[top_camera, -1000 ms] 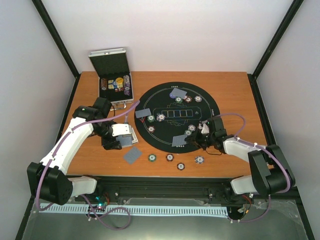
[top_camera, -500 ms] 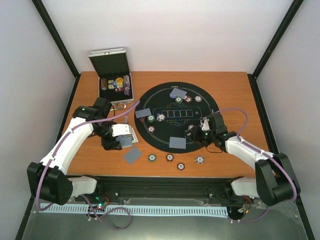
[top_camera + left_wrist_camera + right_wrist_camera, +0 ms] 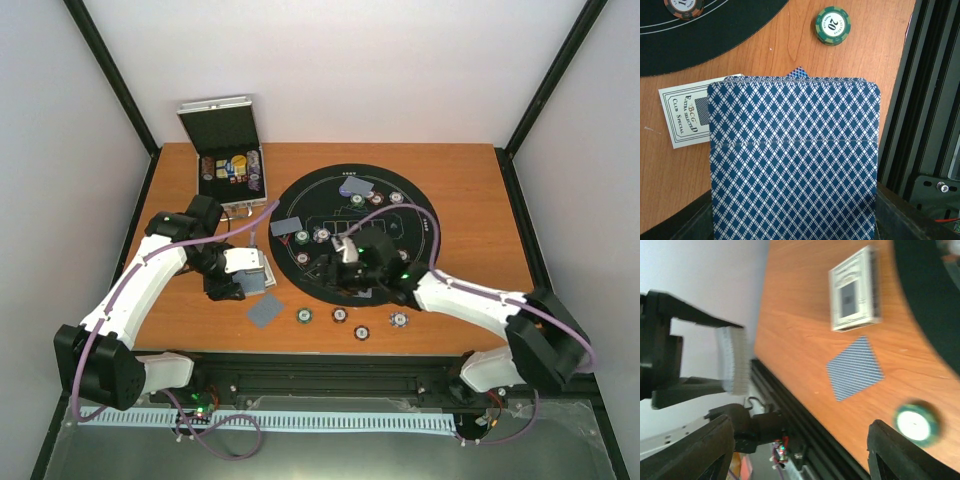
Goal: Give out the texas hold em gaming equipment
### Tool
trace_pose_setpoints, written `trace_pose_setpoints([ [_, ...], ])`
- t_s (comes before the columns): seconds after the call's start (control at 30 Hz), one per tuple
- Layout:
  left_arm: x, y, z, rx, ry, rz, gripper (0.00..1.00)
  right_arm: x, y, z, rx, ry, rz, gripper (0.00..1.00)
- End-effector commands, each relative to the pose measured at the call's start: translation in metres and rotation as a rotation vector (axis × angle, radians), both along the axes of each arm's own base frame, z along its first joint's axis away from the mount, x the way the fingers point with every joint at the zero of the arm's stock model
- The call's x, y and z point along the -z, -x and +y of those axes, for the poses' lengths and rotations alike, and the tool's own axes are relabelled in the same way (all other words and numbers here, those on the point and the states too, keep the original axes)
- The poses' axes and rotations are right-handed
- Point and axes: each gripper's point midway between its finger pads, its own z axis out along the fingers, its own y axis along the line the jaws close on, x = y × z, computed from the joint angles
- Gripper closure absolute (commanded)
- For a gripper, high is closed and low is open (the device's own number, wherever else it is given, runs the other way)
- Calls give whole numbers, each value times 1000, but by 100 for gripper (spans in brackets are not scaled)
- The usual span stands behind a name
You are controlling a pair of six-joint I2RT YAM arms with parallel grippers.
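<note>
My left gripper (image 3: 243,277) (image 3: 794,220) is shut on a deck of blue diamond-backed playing cards (image 3: 792,160) (image 3: 256,275), held over the wood left of the black mat (image 3: 420,225). My right gripper (image 3: 336,262) (image 3: 800,455) hangs low over the mat's near-left part. It points toward the left gripper, open, with nothing between its fingers. A single card (image 3: 265,311) (image 3: 855,367) lies face down on the wood. Cards (image 3: 356,186) and striped chips (image 3: 321,235) lie on the mat. Several chips (image 3: 340,315) sit in a row near the front edge.
The open silver case (image 3: 232,170) with chips stands at the back left. A white card box (image 3: 682,117) (image 3: 856,290) lies on the wood under the left gripper. A green chip (image 3: 833,25) (image 3: 914,422) lies close by. The black front rail (image 3: 930,100) borders the table.
My right gripper has opened and left a card on the mat's near edge. It has swung left across the mat toward the left gripper. The left arm has not moved.
</note>
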Motion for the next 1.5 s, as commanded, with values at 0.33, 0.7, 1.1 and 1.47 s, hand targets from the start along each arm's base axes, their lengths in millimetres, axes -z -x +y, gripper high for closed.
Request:
trace_pose_setpoints([
  [0.33,-12,-4,-5,8,31,-26,99,-26,26,131,-215,-200,22,26],
  [0.7,-12,-2,-6,7,38,-24,99,-3,29,171,-277,-220,84,26],
  [1.1,-16,0,-5,14,38,-36,99,46,11,138,-178,-130,153,31],
  [1.47,-19,2,-4,19,38,-45,99,59,2,113,-137,-59,148,36],
])
